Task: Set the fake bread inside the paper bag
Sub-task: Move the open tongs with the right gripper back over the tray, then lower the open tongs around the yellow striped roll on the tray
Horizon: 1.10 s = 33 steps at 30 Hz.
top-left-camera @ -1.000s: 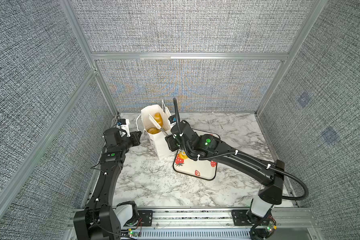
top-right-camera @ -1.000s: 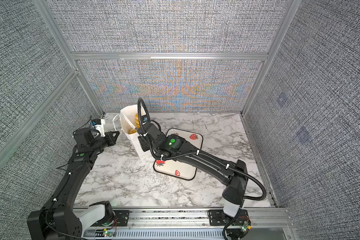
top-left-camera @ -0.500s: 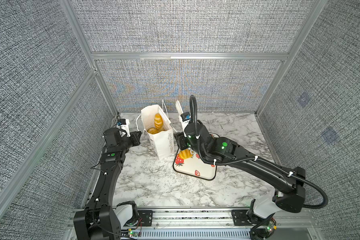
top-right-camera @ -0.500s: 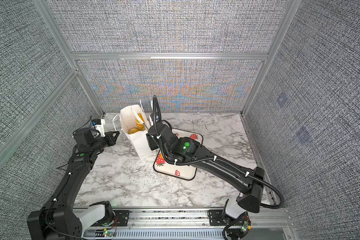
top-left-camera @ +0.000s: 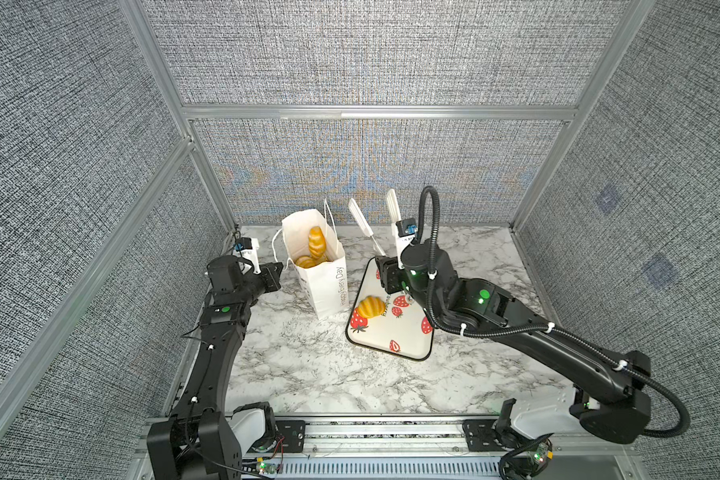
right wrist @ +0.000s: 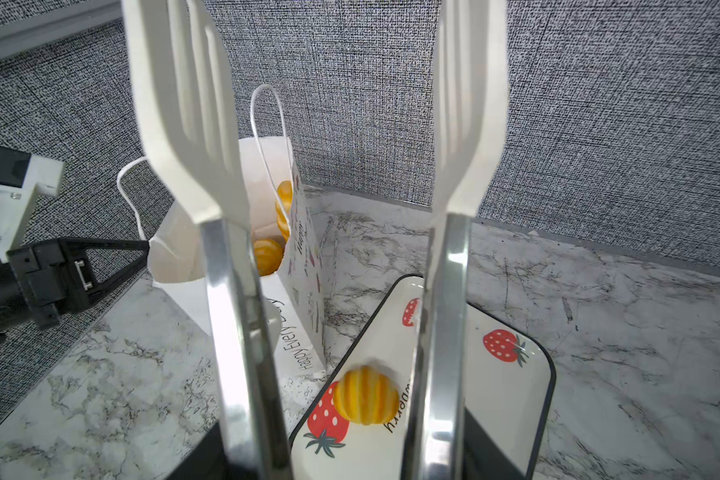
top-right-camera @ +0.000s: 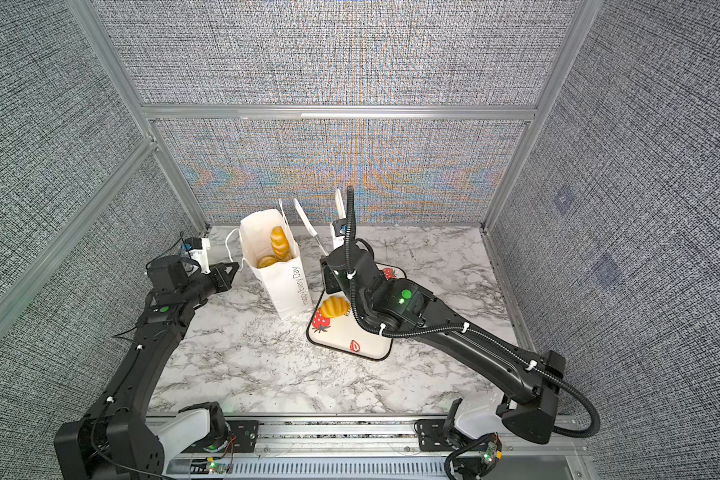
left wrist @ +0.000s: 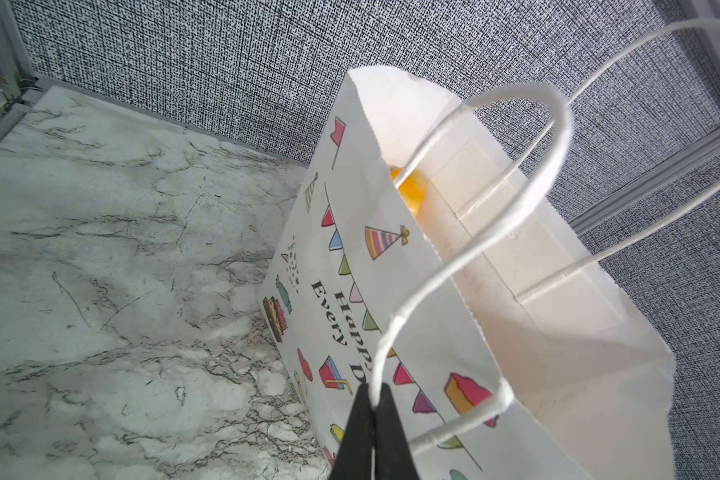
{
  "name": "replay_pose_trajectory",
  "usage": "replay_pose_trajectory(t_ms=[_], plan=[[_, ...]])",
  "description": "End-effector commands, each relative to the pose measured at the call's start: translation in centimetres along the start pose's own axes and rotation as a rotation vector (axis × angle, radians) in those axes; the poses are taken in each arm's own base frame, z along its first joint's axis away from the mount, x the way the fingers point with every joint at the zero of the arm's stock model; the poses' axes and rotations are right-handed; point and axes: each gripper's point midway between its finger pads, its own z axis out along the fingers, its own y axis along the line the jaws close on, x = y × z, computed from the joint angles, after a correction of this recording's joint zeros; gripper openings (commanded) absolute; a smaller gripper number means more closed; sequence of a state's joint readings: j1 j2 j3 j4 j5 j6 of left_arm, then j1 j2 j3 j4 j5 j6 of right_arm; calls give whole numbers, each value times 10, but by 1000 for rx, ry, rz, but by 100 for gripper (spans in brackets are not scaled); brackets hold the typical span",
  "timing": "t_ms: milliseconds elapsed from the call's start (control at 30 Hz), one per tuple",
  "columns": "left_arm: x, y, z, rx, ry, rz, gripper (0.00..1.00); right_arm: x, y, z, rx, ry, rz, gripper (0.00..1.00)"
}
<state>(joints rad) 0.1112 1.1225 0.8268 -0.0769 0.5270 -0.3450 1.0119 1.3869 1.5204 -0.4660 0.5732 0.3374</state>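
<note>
The white paper bag (top-left-camera: 325,282) (top-right-camera: 285,286) stands upright and open at the back left of the table. Several pieces of fake bread (top-left-camera: 316,243) (top-right-camera: 279,245) lie inside it, one long loaf on end. My left gripper (top-left-camera: 276,272) (left wrist: 374,399) is shut on the bag's near cord handle (left wrist: 553,137). One striped roll of fake bread (top-left-camera: 371,306) (right wrist: 365,401) lies on the strawberry-printed tray (top-left-camera: 395,340). My right gripper (top-left-camera: 391,274) (top-right-camera: 329,276) is over the tray's far end, open wide, holding white-tipped metal tongs (top-left-camera: 393,208) (right wrist: 225,291). The tongs point up, spread, with nothing between them.
The tray (top-right-camera: 350,336) lies just right of the bag on the marble table (top-left-camera: 308,374). Grey fabric walls (top-left-camera: 350,166) with aluminium posts close in the back and both sides. The bag's far handle (right wrist: 267,124) sticks up above its mouth.
My right arm has drawn back from the bag's mouth to the right and now holds the tongs upright over the tray. The roll on the tray has come into view. The left arm has stayed still.
</note>
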Motion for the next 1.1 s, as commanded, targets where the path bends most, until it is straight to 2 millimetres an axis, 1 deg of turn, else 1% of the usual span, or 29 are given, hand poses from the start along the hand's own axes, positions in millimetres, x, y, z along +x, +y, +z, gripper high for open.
replay_pose_trajectory(t_ms=[0, 167, 333, 433, 600, 800, 1067], plan=[[0, 0, 1, 8, -4, 5, 0, -4, -14, -3, 34, -25, 30, 57], [-1, 0, 1, 7, -5, 5, 0, 11, -32, 0, 56, 11, 48, 57], [-1, 0, 1, 8, -5, 5, 0, 33, -44, 7, 73, 63, 58, 57], [-1, -1, 1, 9, -4, 5, 0, 48, -48, 12, 74, 98, 66, 57], [-1, 0, 1, 7, -5, 5, 0, 70, -50, 18, 76, 146, 82, 57], [-1, -1, 1, 9, -5, 5, 0, 104, -50, 24, 70, 230, 78, 57], [-1, -1, 1, 9, -4, 5, 0, 147, -44, 28, 13, 343, 27, 57]])
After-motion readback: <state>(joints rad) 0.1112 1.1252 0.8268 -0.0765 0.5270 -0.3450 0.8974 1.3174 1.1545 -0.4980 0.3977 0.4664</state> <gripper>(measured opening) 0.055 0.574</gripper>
